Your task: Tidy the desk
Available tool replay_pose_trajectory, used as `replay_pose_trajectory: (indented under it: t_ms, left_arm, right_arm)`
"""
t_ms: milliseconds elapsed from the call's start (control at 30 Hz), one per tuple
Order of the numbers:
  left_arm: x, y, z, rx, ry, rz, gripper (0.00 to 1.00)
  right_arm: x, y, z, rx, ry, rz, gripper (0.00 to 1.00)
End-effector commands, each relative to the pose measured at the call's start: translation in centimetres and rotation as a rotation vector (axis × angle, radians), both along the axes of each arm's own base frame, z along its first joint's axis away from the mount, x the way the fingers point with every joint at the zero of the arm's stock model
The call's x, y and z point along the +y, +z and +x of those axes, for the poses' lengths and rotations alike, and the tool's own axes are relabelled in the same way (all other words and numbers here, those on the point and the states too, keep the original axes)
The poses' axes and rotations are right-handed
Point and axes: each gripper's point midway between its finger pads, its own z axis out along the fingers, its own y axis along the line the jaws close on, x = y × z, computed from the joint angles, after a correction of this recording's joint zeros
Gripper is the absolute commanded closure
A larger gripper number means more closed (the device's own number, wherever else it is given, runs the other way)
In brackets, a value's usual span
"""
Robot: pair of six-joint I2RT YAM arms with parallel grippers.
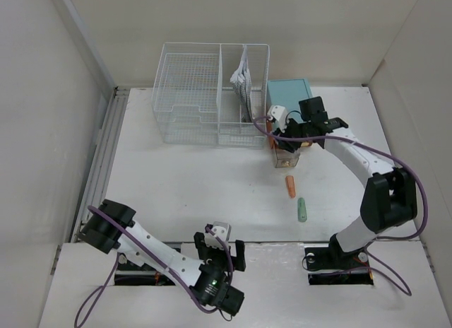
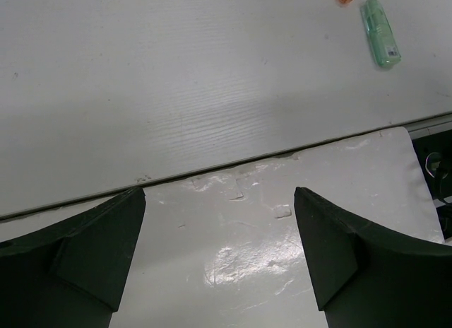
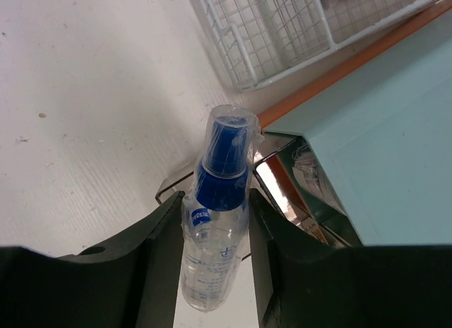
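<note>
Gripping clear blue-capped spray bottle [image 3: 214,225] in half-closed right pincer [image 3: 215,199], likely for lowering into clear box [image 3: 286,176] just past its tips, with left pincer [image 2: 219,194] wide, empty.

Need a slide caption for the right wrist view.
Right pincer clamps a clear spray bottle with blue nozzle, beside the teal drawer box and white wire basket.

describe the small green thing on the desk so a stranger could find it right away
On the white desk, look at the stretch between the teal box and the right arm's base. Two short marker-like sticks lie there, apart; you want the pale green stick, nearer the base, not the orange stick.
</note>
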Motion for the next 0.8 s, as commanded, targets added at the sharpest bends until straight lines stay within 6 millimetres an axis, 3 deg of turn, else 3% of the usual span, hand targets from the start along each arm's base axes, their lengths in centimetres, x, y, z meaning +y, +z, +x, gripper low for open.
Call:
replay_pose_trajectory:
  t_ms: [0,167,267,600,767]
  left_arm:
    - [-0.5,1.0,0.5,0.023,0.102,-0.189,0.16]
    - [-0.7,1.3,0.4,0.017,0.095,-0.194,0.16]
    - [-0.7,1.3,0.4,0.017,0.095,-0.194,0.16]
    - [-0.7,1.3,0.5,0.013,0.091,-0.187,0.16]
    - [-0.7,1.3,0.5,0.013,0.091,-0.187,0.16]
  right_arm:
    - [-0.6,0.2,-1.1,0.022,-0.009,0.006,0.78]
    - [-0.7,-0.9,-1.7,0.05,-0.019,0.006,0.78]
    - [-0.8,-0.7,-1.0,0.017,-0.022,-0.002,0.78]
    - [-1.6,0.9,3.5,-0.042,-0.104,-0.006,0.78]
    - [-1.2,1.5,4.3,-0.05,-0.104,0.011,0.78]
